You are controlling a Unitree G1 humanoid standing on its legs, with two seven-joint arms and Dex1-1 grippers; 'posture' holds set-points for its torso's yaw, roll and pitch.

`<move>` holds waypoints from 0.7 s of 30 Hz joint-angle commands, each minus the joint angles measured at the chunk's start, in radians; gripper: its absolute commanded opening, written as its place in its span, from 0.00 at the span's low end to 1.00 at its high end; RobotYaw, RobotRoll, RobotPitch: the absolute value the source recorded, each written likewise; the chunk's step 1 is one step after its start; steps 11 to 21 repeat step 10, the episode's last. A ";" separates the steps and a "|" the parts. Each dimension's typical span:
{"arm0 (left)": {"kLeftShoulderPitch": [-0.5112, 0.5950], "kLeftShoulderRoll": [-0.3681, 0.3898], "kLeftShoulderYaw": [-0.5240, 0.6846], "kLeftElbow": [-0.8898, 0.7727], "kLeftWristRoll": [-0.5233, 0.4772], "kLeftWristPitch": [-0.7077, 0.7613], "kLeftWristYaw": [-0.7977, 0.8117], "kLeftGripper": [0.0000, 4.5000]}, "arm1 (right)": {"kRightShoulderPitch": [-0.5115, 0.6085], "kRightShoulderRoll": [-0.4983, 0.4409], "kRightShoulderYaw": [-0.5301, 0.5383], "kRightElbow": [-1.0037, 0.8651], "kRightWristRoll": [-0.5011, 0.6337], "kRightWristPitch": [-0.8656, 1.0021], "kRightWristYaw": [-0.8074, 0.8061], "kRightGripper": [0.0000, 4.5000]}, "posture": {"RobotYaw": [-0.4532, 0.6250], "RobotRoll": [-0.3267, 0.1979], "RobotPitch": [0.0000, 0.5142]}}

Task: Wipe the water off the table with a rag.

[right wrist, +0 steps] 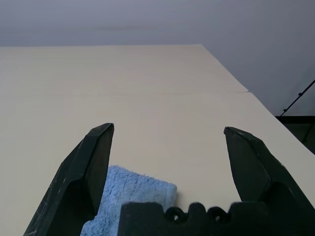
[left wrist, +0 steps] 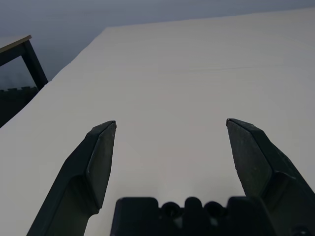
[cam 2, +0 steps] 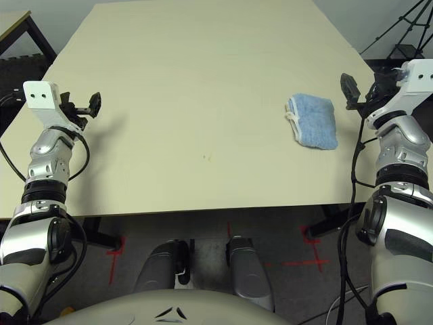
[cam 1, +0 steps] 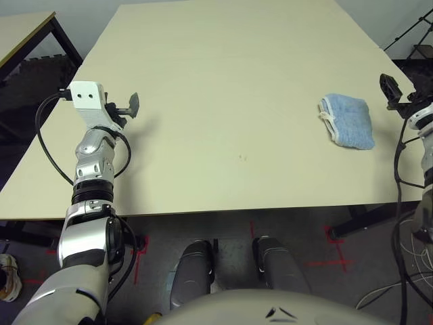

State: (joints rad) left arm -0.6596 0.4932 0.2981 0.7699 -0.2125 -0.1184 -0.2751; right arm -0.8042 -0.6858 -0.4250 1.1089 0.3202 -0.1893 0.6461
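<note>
A: Where is the rag, pls?
B: It lies folded on the table, to the robot's right of the water. Your R gripper is beside the rag, on its outer side, w/ fingers wide apart and nothing between them. Your L gripper is well apart from the rag, also wide and empty.
A: How will it handle?
B: Light and soft, I think; it will bend, not break. Prob. not slippery, so a firm grip is OK.
A: Where must I take it?
B: Pls take the thick folded middle, R gripper, from above. If you pinch only the rag's edge, it may unfold.
</note>
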 commanded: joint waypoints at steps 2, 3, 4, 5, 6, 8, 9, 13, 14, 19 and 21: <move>0.006 -0.001 -0.002 0.017 0.020 -0.007 0.025 1.00 | 0.018 0.031 0.007 0.011 0.001 0.007 0.026 0.99 | 0.30 0.62 0.29; 0.006 -0.003 -0.002 0.014 0.020 -0.006 0.030 1.00 | 0.025 0.036 0.009 0.009 0.000 0.009 0.029 0.99 | 0.31 0.62 0.30; 0.006 -0.004 -0.002 0.009 0.020 -0.004 0.032 1.00 | 0.032 0.042 0.010 0.008 0.000 0.011 0.032 0.99 | 0.31 0.62 0.30; 0.006 -0.003 -0.002 0.006 0.019 -0.002 0.033 1.00 | 0.038 0.048 0.010 0.006 0.001 0.013 0.034 0.99 | 0.31 0.62 0.30; 0.006 -0.003 -0.002 0.004 0.018 0.000 0.033 1.00 | 0.041 0.053 0.011 0.005 0.002 0.015 0.035 0.99 | 0.31 0.62 0.30; 0.005 0.001 -0.002 0.003 0.019 0.001 0.033 1.00 | 0.044 0.060 0.013 0.004 0.002 0.017 0.036 0.99 | 0.32 0.62 0.30; 0.003 0.004 -0.002 0.004 0.019 0.001 0.032 1.00 | 0.043 0.065 0.015 0.004 0.000 0.019 0.035 0.99 | 0.32 0.62 0.29; 0.002 0.006 -0.001 0.005 0.019 0.000 0.032 1.00 | 0.040 0.069 0.017 0.005 -0.002 0.021 0.034 0.99 | 0.32 0.62 0.29; 0.002 0.006 -0.001 0.005 0.019 0.000 0.032 1.00 | 0.040 0.069 0.017 0.005 -0.002 0.021 0.034 0.99 | 0.32 0.62 0.29; 0.002 0.006 -0.001 0.005 0.019 0.000 0.032 1.00 | 0.040 0.069 0.017 0.005 -0.002 0.021 0.034 0.99 | 0.32 0.62 0.29; 0.002 0.006 -0.001 0.005 0.019 0.000 0.032 1.00 | 0.040 0.069 0.017 0.005 -0.002 0.021 0.034 0.99 | 0.32 0.62 0.29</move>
